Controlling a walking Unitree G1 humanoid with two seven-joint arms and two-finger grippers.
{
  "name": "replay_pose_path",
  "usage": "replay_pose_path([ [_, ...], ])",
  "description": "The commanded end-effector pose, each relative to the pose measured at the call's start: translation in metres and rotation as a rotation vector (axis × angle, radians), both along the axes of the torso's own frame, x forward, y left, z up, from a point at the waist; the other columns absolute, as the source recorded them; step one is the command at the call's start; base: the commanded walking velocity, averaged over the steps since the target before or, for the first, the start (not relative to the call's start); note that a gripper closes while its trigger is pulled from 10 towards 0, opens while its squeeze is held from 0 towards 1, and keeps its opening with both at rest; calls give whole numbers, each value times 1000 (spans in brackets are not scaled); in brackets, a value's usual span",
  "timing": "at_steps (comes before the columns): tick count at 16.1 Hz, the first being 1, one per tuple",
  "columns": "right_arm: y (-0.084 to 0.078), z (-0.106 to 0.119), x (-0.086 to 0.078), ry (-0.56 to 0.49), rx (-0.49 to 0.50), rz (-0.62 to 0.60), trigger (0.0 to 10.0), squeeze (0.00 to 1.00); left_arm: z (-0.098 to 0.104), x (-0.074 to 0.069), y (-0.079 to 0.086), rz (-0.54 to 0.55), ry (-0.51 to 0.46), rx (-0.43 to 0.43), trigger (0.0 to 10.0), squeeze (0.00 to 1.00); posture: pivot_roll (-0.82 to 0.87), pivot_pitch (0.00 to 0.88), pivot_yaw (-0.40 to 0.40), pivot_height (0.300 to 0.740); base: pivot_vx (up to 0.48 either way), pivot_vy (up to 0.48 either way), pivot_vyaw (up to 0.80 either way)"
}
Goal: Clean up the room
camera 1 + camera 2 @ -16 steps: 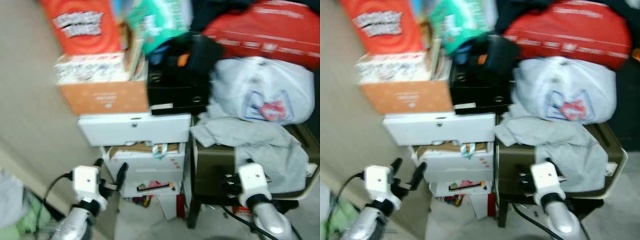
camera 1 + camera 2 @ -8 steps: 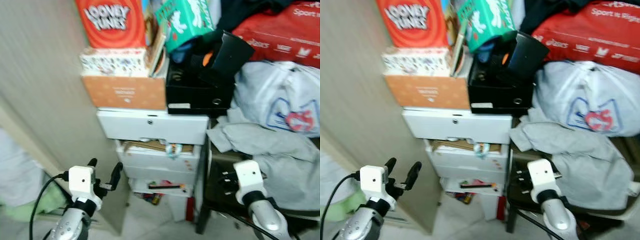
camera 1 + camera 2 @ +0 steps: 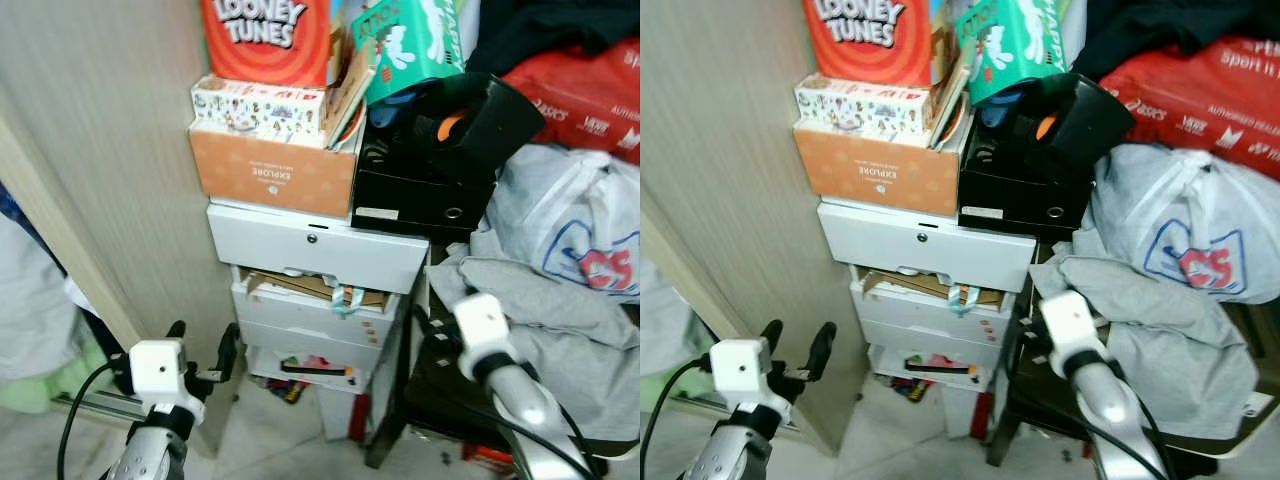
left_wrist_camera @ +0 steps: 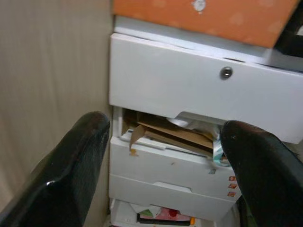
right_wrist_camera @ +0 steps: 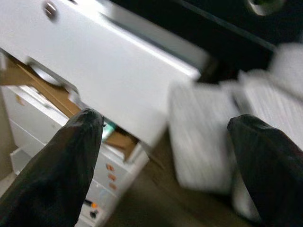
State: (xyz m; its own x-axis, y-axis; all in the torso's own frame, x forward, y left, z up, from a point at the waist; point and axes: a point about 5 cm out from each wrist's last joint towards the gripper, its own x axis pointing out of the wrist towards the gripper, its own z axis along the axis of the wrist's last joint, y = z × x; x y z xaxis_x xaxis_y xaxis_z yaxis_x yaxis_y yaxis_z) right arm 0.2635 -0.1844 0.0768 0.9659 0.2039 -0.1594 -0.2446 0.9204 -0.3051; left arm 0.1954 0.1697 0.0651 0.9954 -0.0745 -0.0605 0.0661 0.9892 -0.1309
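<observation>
A: Left gripper (image 3: 202,352)?
B: Lower left of the head frame, fingers (image 4: 71,175) spread wide, holding nothing. It sits low, in front of the wood panel (image 3: 90,170) and aimed at the white drawer unit (image 3: 320,300).

A: Right gripper (image 5: 165,156)?
B: Wrist view shows its two fingers spread too, nothing between them. It points at the top drawer (image 5: 104,71) and grey cloth beyond, blurred. In the head view its white wrist block (image 3: 482,326) sits lower right of centre, in front of a dark chair or stand (image 3: 440,390).

A: Stuff to tidy?
B: All stacked mid-frame. Top drawer (image 3: 318,258) pushed out a bit; second drawer has cardboard (image 3: 300,288) and a ribbon (image 3: 345,300) sticking out. Bottom slot holds colourful bits (image 3: 315,366), more on the floor below.

A: On top?
B: Orange box (image 3: 272,172), patterned box (image 3: 258,106) on it, red Looney Tunes box (image 3: 264,38) at the top edge. Black box (image 3: 425,190) just beside, a black item with an orange spot (image 3: 450,126) and a green pack (image 3: 410,45) above it.

A: Right side?
B: Grey shirt (image 3: 545,310) draped over the chair, white plastic bag (image 3: 575,225) above it, red bag (image 3: 585,90) upper right. Some light fabric (image 3: 30,300) at the left edge.
</observation>
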Motion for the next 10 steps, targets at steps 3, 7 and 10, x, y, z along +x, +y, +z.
replay_pose_path([
  [3, 8, 2, 8, -8, -8, 45, 10000, 0, 4, -2, 4, 43, -21, 12, 10000, 0, -69, 0, -76, 740, 0, 0, 0],
  [7, 4, -3, 0, -15, 5, -11, 10000, 0, 8, 10, 3, -12, -35, 36, 10000, 0, -104, 0, -19, 740, 0, 0, 759],
  [10, 1, -6, -7, -16, 8, -39, 10000, 0, 8, 15, 1, -40, -37, 39, 10000, 0, -139, 0, 12, 740, 0, 0, 800],
])
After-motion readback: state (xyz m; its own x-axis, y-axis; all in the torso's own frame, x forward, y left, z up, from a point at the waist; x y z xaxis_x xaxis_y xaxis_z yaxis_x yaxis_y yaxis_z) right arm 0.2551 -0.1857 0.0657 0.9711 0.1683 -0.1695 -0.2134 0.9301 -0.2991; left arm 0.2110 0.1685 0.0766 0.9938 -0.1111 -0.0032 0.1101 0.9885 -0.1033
